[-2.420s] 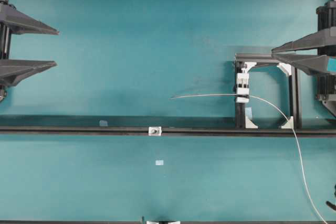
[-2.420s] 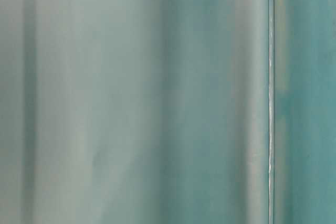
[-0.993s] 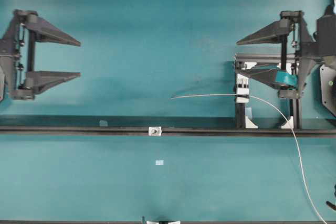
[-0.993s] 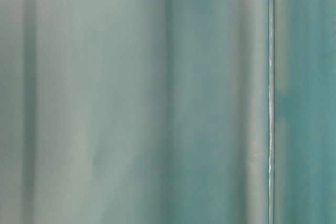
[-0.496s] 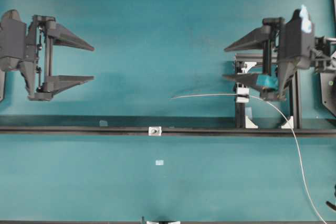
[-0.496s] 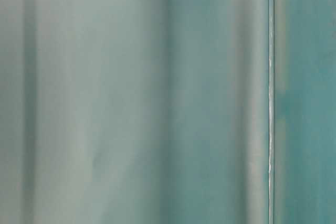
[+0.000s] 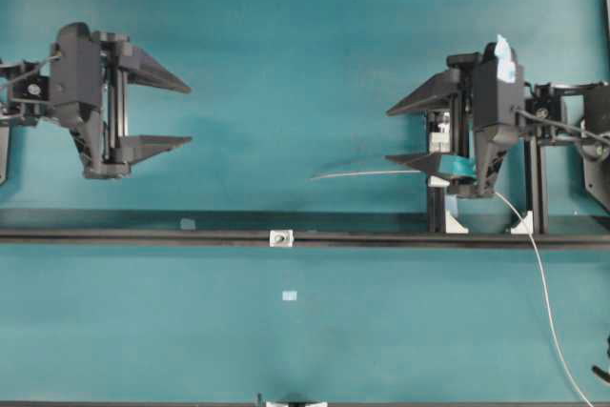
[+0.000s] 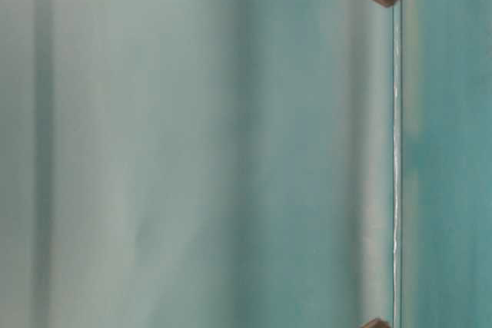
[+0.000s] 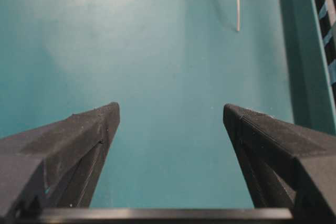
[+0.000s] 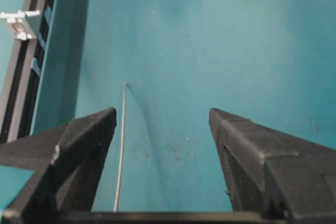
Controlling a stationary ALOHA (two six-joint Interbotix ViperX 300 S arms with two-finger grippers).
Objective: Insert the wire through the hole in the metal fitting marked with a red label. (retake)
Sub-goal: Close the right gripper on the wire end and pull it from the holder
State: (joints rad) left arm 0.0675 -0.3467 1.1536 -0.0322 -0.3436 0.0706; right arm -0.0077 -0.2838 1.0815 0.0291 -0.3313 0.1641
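At far left over the teal bench (image 7: 286, 45), the black left gripper (image 7: 186, 113) hangs spread wide, holding nothing. On the long black rail (image 7: 143, 235) sits the tiny silvery squarish metal fitting (image 7: 280, 237), its small dark hole (image 7: 281, 237) facing up. The long thin pale-grey wire (image 7: 367, 174) looks light, springy and slippery, its free tip just above the rail. Best pinched near that tip, I judge. The black right gripper (image 7: 390, 134) straddles it, spread wide and empty.

My right gripper (image 7: 389, 133) hides part of the thin pale-grey wire (image 7: 367, 173); its tail exits at five o'clock.
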